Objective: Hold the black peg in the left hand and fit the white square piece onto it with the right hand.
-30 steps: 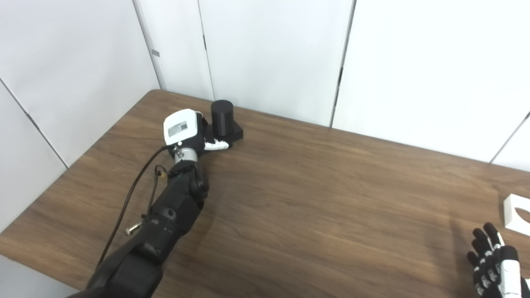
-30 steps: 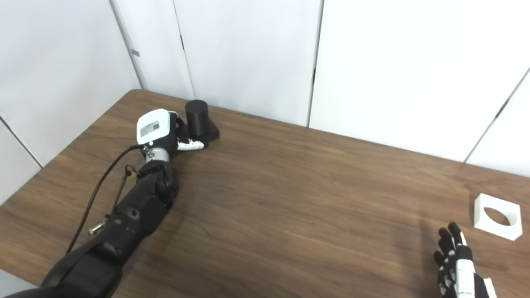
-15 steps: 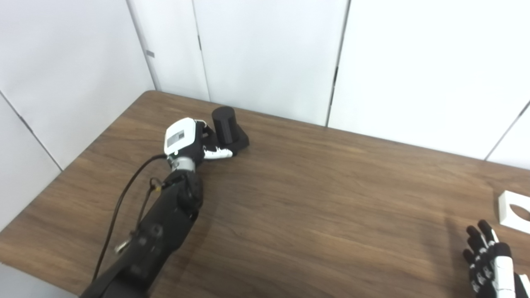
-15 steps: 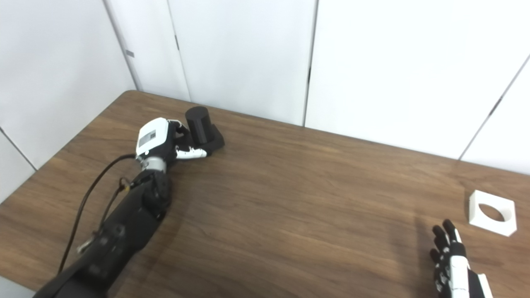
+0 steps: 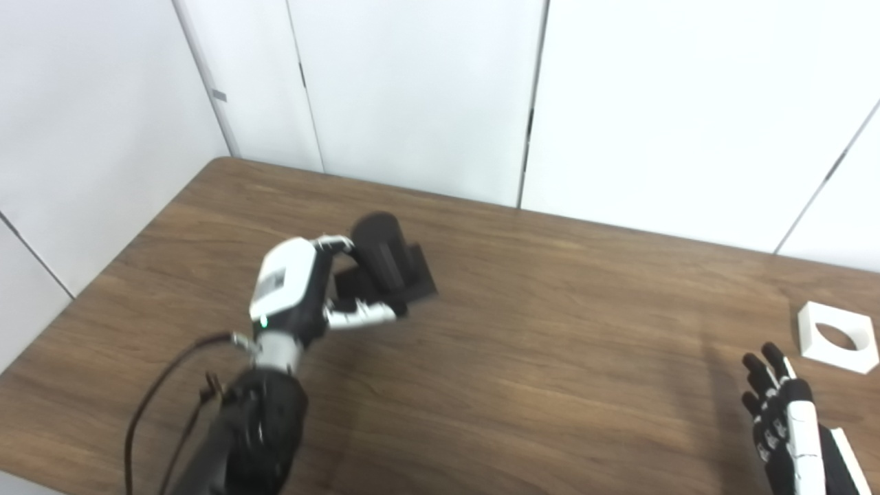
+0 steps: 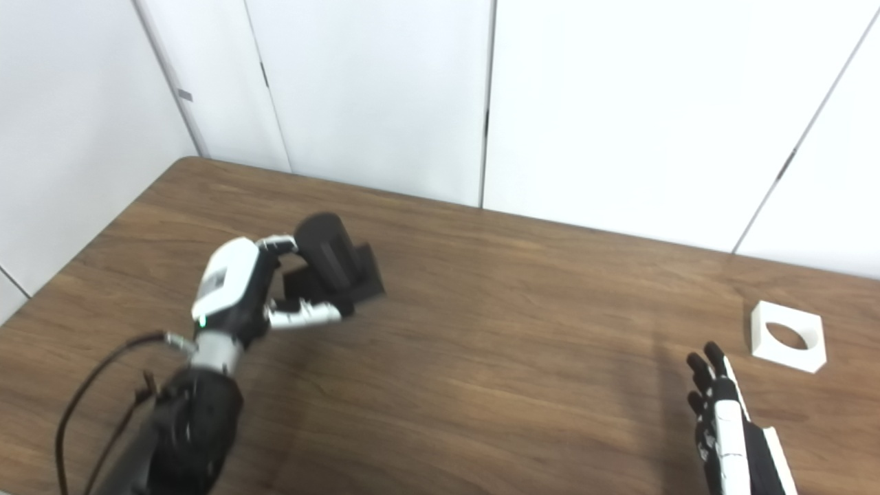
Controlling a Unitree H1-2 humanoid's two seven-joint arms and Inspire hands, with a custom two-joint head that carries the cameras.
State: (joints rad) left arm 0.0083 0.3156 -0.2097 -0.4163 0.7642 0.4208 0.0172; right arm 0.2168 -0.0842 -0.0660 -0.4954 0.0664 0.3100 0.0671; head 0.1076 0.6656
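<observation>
The black peg (image 5: pixel 385 265), a cylinder on a square base, sits tilted in the left hand (image 5: pixel 292 295), whose fingers (image 5: pixel 361 315) wrap around it above the wooden tabletop (image 5: pixel 550 330). The white square piece (image 5: pixel 837 337) lies flat near the right edge. Just beside it, nearer the camera, the right hand (image 5: pixel 784 419) holds nothing, fingers spread.

brown wood-grain table (image 5: pixel 550 357): smooth, low sheen | black cylindrical peg on square base (image 5: pixel 385 265): matt plastic | white square piece with round hole (image 5: pixel 839 337): matt plastic
</observation>
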